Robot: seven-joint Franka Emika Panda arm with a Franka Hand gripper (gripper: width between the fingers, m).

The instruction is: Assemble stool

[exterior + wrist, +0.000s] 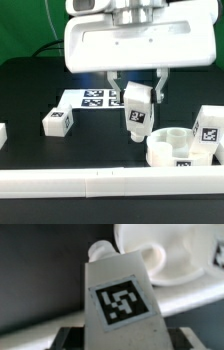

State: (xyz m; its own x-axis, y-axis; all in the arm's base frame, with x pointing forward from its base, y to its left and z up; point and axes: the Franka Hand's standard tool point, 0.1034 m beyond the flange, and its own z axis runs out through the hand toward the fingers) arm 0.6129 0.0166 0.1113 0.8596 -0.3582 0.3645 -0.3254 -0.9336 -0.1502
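My gripper (pixel 137 92) is shut on a white stool leg (pixel 137 113) with a black-and-white tag and holds it above the table, just to the exterior view's left of the round seat (pixel 176 151). In the wrist view the held leg (pixel 121 297) fills the middle, its tip near the seat (pixel 165 258) behind it. The seat lies at the front right with its sockets up. A second leg (pixel 57 121) lies at the exterior view's left. A third leg (pixel 208 127) stands in the seat, at its right side.
The marker board (pixel 92 98) lies flat on the black table behind the gripper. A long white rail (pixel 100 184) runs along the front edge; it also crosses the wrist view (pixel 190 300). A white piece (pixel 3 132) sits at the far left edge.
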